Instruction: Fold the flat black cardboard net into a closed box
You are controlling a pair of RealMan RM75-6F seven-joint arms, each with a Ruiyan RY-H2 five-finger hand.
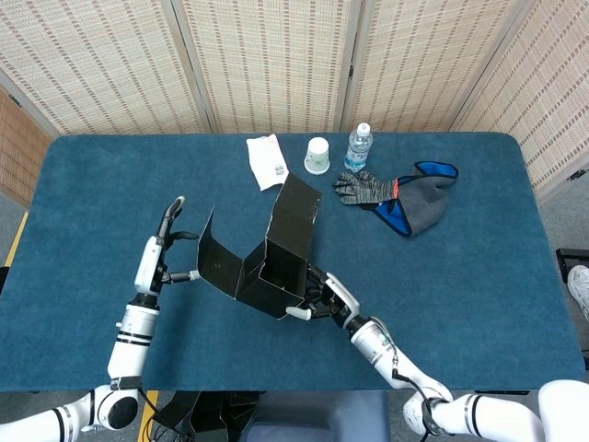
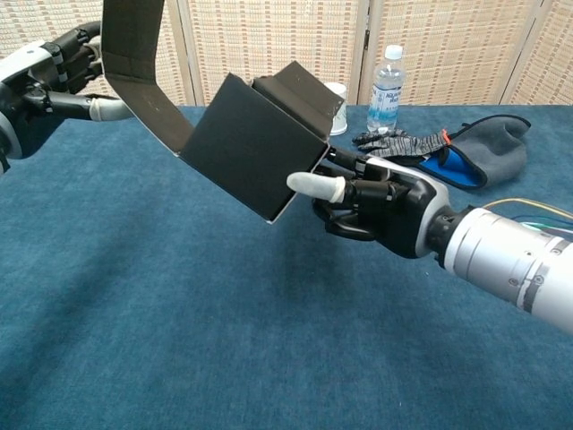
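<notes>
Matt black cardboard net (image 1: 276, 253), napped blue cloth table (image 1: 479, 295), clear glossy plastic bottle (image 1: 359, 147), knitted glove (image 1: 363, 189).

Head view overhead; chest view low, forward.

we found open blue table (image 1: 479, 295) right of the right hand (image 1: 322, 296) and ahead of the left hand (image 1: 164, 253). the raised cardboard net (image 1: 267, 253) blocked passage between them; cup (image 1: 317, 155), bottle (image 1: 358, 147), gloves (image 1: 400, 195) and packet (image 1: 269, 161) crowded the far edge.
</notes>
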